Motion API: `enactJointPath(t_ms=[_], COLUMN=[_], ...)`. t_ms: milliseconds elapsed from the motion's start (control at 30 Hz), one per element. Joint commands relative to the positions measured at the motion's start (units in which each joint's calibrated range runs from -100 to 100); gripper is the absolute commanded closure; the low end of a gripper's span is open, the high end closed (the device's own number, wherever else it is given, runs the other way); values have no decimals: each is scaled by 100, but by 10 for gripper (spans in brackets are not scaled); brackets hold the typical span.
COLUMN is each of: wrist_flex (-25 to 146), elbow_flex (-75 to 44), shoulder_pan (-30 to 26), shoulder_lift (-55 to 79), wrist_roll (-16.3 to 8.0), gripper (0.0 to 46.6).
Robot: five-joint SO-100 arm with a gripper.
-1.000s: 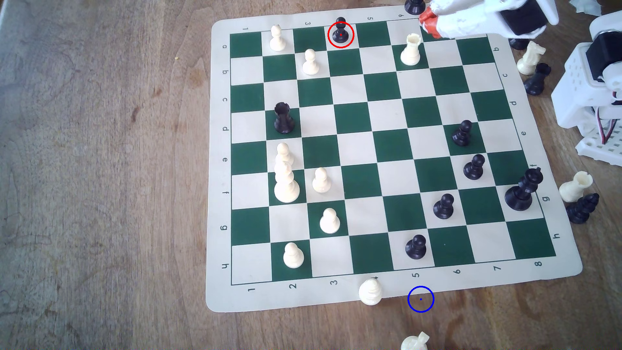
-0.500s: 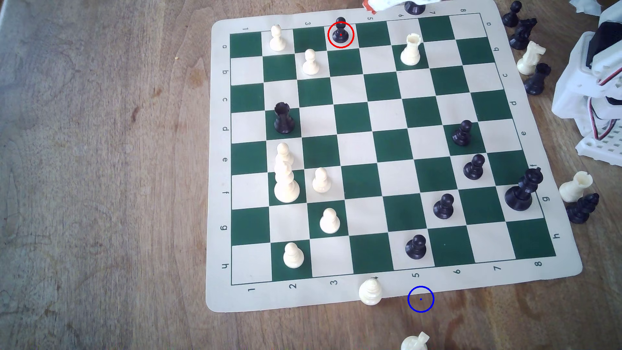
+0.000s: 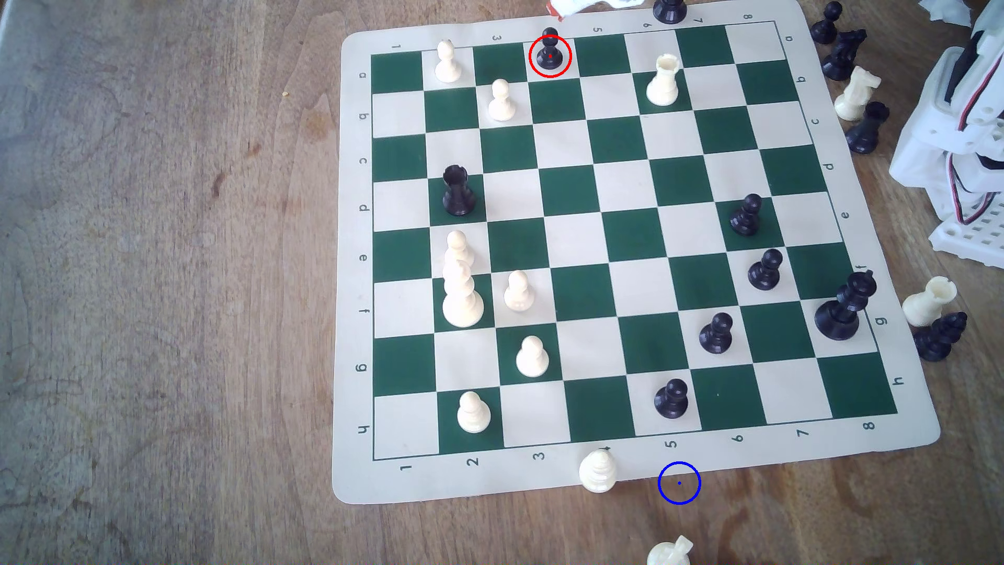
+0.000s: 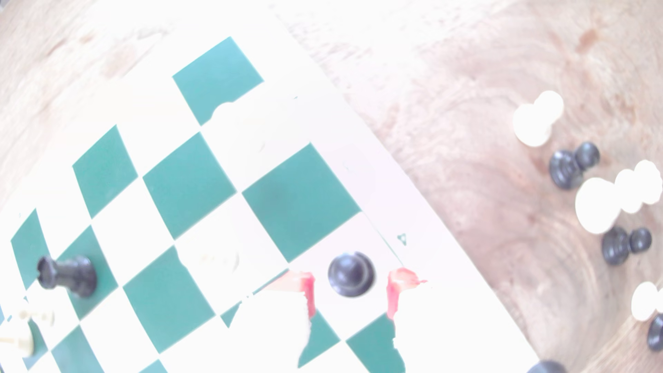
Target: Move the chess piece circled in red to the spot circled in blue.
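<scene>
The red-circled black pawn (image 3: 550, 50) stands on a light square in the board's far row, at column 4. The wrist view, which is washed out, has this pawn (image 4: 351, 274) in the gap between my two red-tipped fingers (image 4: 306, 288), with space on both sides. My gripper (image 4: 351, 287) is open and holds nothing. In the exterior view just a red-and-white tip of the gripper (image 3: 562, 6) pokes in at the top edge, slightly right of the pawn. The blue ring (image 3: 679, 482) lies on the wood at the mat's near edge, by column 5.
The chess mat (image 3: 353, 271) carries white pawns, a white rook (image 3: 663, 80), a black rook (image 3: 457, 191), black pawns and a black king (image 3: 845, 309). A white piece (image 3: 597, 471) sits just left of the blue ring. Captured pieces and the arm's white base (image 3: 956, 141) line the exterior view's right.
The gripper has swept leftward along the exterior view's top edge, from over columns 6 to 7 to just right of the circled pawn, mostly leaving the frame. No piece has moved.
</scene>
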Motion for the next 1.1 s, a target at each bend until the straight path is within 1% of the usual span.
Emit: enactJointPath(t_ms=[0, 100, 167, 600, 1067], wrist_flex=[-263, -361, -411, -861, -943], elbow_flex=[-486, -531, -531, -450, -359], shoulder_pan=[-12, -12, -4, 11, -12], shoulder_lift=[119, 306, 374, 883, 1027], wrist_roll=[-73, -83, -83, -88, -88], gripper=[340, 308, 304, 312, 316])
